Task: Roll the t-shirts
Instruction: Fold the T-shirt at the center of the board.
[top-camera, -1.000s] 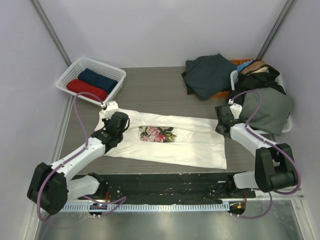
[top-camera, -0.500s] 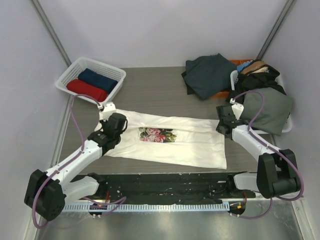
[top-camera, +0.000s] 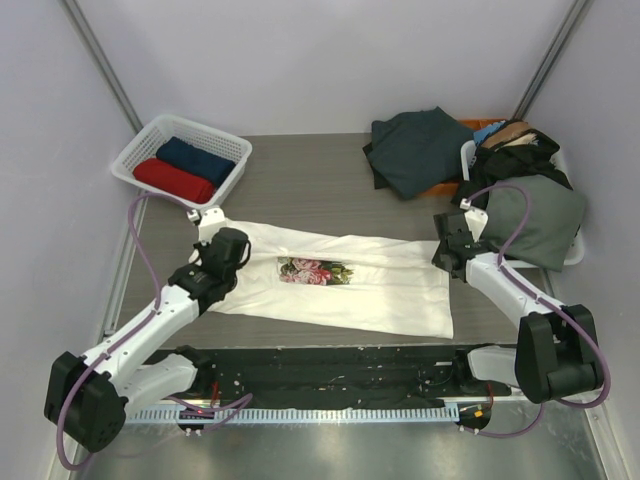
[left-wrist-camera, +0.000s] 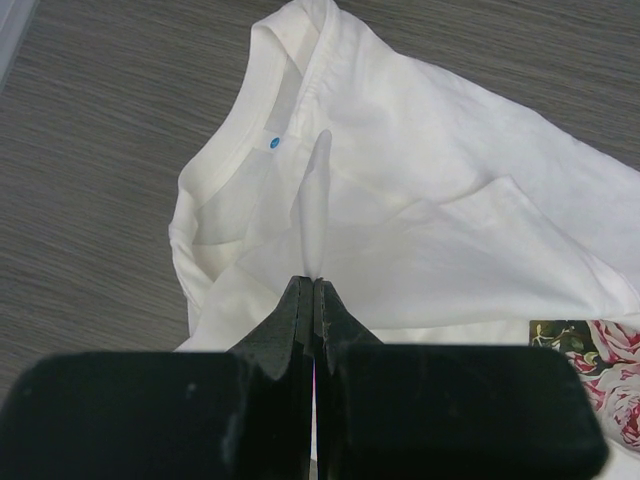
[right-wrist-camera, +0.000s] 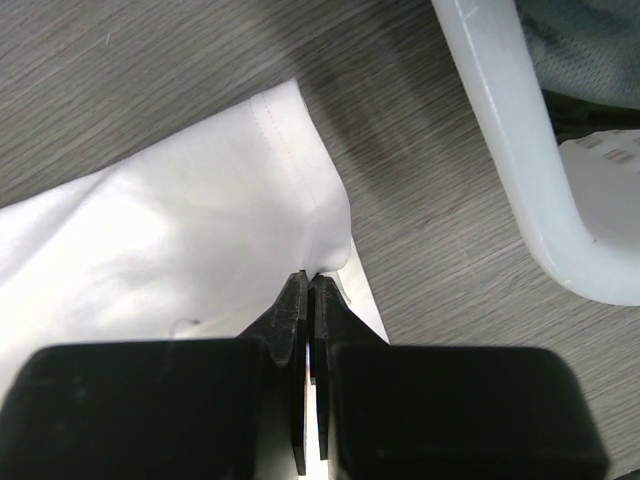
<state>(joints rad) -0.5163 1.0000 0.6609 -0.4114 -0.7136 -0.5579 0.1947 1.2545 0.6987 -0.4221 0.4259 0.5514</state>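
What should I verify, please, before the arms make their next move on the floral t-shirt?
1. Left pincer shut on a raised fold of the cream t-shirt near the collar: ok.
2. Right pincer shut on the shirt's opposite end: ok.
3. Shirt lying on the table, print up: ok.
4. Right pincer apart from the white tub rim: ok.
5. Layers caught in each grip: cannot tell.
6. Room left in the lattice basket beside the red roll and navy roll: cannot tell.
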